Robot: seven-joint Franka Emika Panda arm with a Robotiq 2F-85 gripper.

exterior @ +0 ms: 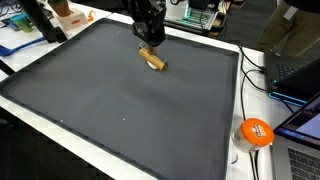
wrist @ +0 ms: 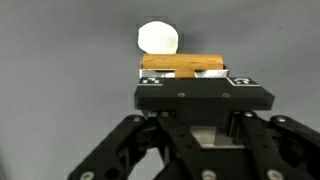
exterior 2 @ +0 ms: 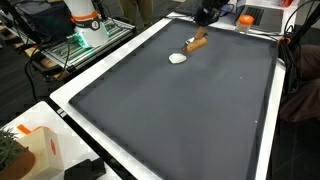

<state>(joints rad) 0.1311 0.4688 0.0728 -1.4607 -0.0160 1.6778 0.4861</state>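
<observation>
Finding: my fingers (exterior: 150,43) are drawn in narrow and clamped on the handle of a small wooden roller (exterior: 153,61). In the wrist view the roller's barrel lies crosswise in front of the two tips, with its handle running back between them.

Location: the roller is at the far part of a dark mat (exterior: 120,110) that covers most of the tabletop (exterior: 250,62). In both exterior views it hangs directly below my fingers at a slant. Its lower end is clear of the mat.

Nearby: a small white disc (exterior 2: 177,58) lies flat on the mat just beside the roller (exterior 2: 197,43) and apart from it. The wrist view shows the disc (wrist: 158,38) just beyond the roller's long edge.

Surroundings: an orange round object (exterior: 255,132) sits on the tabletop's pale border off the mat, well apart from the roller.
</observation>
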